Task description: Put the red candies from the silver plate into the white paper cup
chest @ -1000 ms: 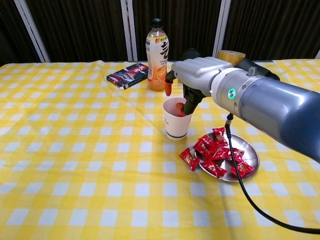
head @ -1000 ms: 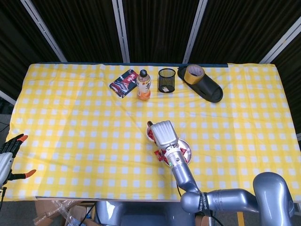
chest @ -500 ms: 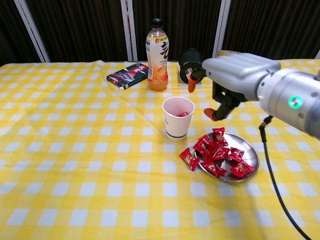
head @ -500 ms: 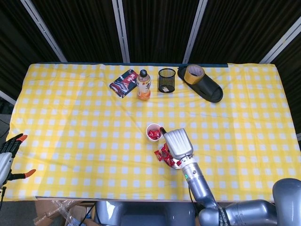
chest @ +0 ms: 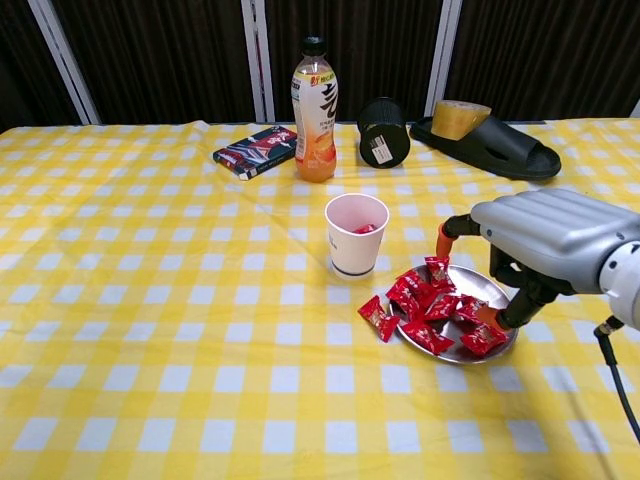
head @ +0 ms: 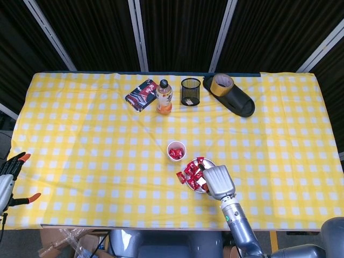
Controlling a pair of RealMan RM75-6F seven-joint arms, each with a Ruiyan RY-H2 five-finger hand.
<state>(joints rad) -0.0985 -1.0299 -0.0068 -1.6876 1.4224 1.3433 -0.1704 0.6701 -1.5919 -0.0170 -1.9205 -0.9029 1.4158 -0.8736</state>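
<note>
A white paper cup (chest: 356, 235) (head: 176, 151) stands upright at mid-table with red candy showing inside. Right of it, a silver plate (chest: 498, 302) (head: 209, 163) holds several red wrapped candies (chest: 432, 306) (head: 191, 173). One red candy (chest: 377, 317) lies on the cloth just off the plate's left rim. My right hand (chest: 540, 245) (head: 217, 182) hovers over the plate's right side, fingers apart and pointing down, fingertips (chest: 487, 318) at the candies, nothing held. The left hand (head: 11, 180) sits off the table's left edge, fingers apart and empty.
At the back stand an orange drink bottle (chest: 314, 97), a black mesh pen holder (chest: 382, 131), a black slipper (chest: 488, 146) with a tape roll (chest: 459, 117) on it, and a dark snack packet (chest: 254, 151). Yellow checked cloth covers the table.
My right hand moved from over the cup rightward and down to the plate's right side. Candy sits in the cup. The left hand stayed put.
</note>
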